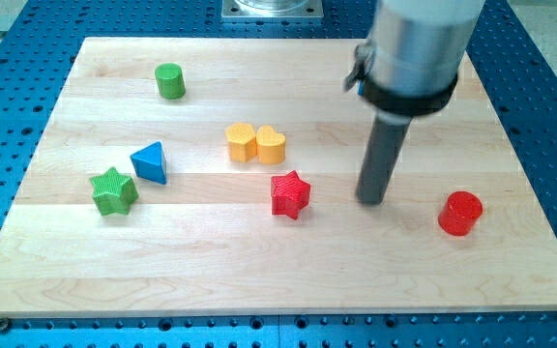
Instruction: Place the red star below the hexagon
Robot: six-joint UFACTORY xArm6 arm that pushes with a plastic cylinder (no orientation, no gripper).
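The red star (290,193) lies near the middle of the wooden board. The yellow hexagon (241,142) sits up and to the left of it, touching a yellow heart (272,144) on its right. My tip (371,200) rests on the board to the right of the red star, with a clear gap between them, and to the left of the red cylinder (460,213).
A green cylinder (170,80) stands at the view's upper left. A blue triangle (150,161) and a green star (113,190) lie at the left. The wooden board (259,280) rests on a blue perforated table.
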